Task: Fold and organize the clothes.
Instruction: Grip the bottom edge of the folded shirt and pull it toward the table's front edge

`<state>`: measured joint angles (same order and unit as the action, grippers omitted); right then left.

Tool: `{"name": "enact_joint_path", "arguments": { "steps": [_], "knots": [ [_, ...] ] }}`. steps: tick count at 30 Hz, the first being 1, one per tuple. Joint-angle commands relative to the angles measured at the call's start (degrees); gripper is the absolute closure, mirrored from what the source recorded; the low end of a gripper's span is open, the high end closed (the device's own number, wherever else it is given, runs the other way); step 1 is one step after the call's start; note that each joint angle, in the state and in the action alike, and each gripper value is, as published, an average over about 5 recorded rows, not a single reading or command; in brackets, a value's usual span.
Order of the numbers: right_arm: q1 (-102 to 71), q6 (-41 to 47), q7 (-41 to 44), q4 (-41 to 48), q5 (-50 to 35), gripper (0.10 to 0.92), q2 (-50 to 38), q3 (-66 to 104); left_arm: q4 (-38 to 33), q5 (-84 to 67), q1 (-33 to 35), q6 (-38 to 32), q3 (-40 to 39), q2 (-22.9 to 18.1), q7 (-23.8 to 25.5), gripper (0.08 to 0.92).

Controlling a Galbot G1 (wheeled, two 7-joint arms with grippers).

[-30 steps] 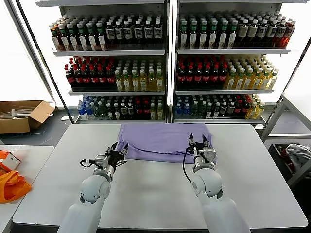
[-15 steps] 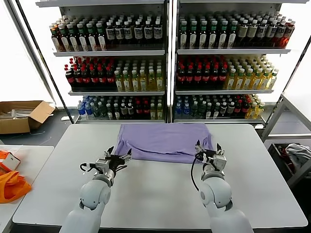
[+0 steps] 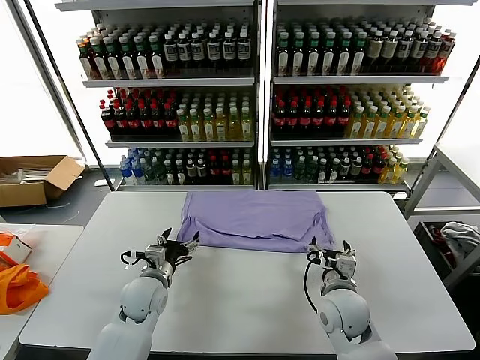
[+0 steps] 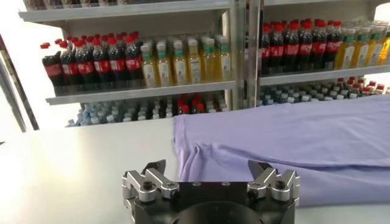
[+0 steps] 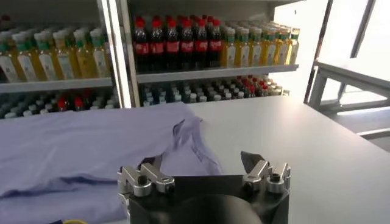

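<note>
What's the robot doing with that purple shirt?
It is folding clothes. A lavender T-shirt lies folded on the far half of the white table. Both arms have pulled back from its near edge: the left gripper sits by the shirt's left corner, the right gripper by its right corner. Both have open fingers and hold nothing.

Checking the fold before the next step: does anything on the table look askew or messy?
Slightly. The lavender T-shirt lies folded, but its right end is rumpled, with loose fabric trailing past the edge. Both hands are open and clear of it.
</note>
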<state>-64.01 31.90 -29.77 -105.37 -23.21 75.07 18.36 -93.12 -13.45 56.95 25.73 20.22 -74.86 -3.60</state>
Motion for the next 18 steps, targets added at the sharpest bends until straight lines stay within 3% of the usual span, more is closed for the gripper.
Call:
{"name": "enact_joint_path", "arguments": {
  "steps": [1,18],
  "knots": [
    [-0.4,1.44,0.56,1.47,0.34,0.203,-0.85,0.19,3.1,0.17,-2.15,1.28,-0.55,0.0,-0.82,0.177],
    [5.01,1.23,0.56,7.3,-0.07,0.215,1.43,-0.2,7.03,-0.72,-5.07,2.39,-1.15,0.01,-0.99,0.177]
  ]
}}
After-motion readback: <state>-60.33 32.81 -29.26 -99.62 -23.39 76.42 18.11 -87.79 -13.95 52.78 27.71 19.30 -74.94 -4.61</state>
